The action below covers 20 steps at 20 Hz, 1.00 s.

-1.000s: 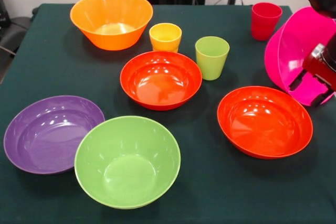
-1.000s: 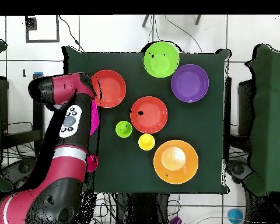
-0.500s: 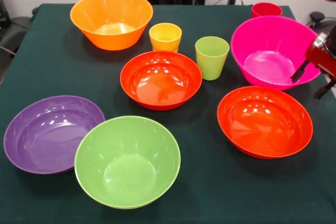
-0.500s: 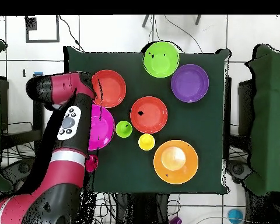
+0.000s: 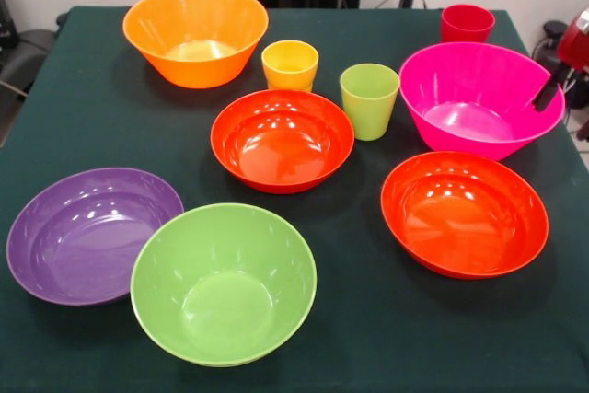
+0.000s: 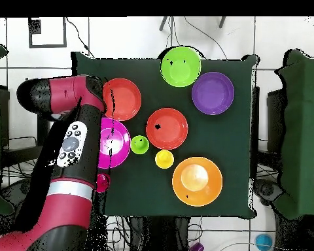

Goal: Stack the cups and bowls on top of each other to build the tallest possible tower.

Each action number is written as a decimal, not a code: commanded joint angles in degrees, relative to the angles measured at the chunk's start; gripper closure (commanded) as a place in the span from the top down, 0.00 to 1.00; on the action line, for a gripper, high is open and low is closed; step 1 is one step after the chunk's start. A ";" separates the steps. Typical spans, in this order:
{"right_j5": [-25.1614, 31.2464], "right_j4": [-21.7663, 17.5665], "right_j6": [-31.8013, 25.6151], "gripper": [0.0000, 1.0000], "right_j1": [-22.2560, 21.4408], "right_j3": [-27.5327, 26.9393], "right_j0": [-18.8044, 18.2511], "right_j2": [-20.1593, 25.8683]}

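The magenta bowl (image 5: 474, 98) (image 6: 115, 142) stands upright on the table at the right, beside the lime green cup (image 5: 370, 98) and in front of the red cup (image 5: 467, 23). My gripper (image 5: 566, 114) hangs open at the bowl's right rim, one black finger (image 5: 548, 95) just above it; nothing is held. The arm (image 6: 74, 144) partly hides the bowl from above. Apart on the cloth stand the orange bowl (image 5: 195, 34), yellow cup (image 5: 290, 63), two red-orange bowls (image 5: 282, 138) (image 5: 463, 212), purple bowl (image 5: 92, 232) and green bowl (image 5: 224, 281). Nothing is stacked.
The dark green table (image 5: 368, 338) ends close behind my gripper at the right edge. Chairs (image 6: 297, 78) stand beside the table in the overhead view.
The magenta bowl, held tilted on its edge a second ago, now rests upright on the table. My gripper has let go of it and drawn back up and to the right.
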 commanded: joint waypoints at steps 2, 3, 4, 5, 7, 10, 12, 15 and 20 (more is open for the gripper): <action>0.53 -1.21 2.32 1.00 -2.03 5.90 -0.95 4.89; 0.66 -1.29 2.30 1.00 -1.96 5.76 -1.01 4.94; 1.04 -1.34 2.38 1.00 -1.88 5.49 -0.97 4.93; 1.47 -1.38 2.47 1.00 -1.81 5.18 -0.93 4.93; 1.14 -1.34 2.89 1.00 -1.63 5.48 -0.70 5.08; -0.40 -1.04 3.27 1.00 -0.60 5.97 -0.71 5.88; -1.81 -1.01 3.43 1.00 0.74 5.57 -0.82 6.32; -2.24 -1.17 3.48 1.00 1.13 5.62 -0.81 6.16; -3.07 -1.82 1.62 1.00 0.06 7.84 -1.29 6.11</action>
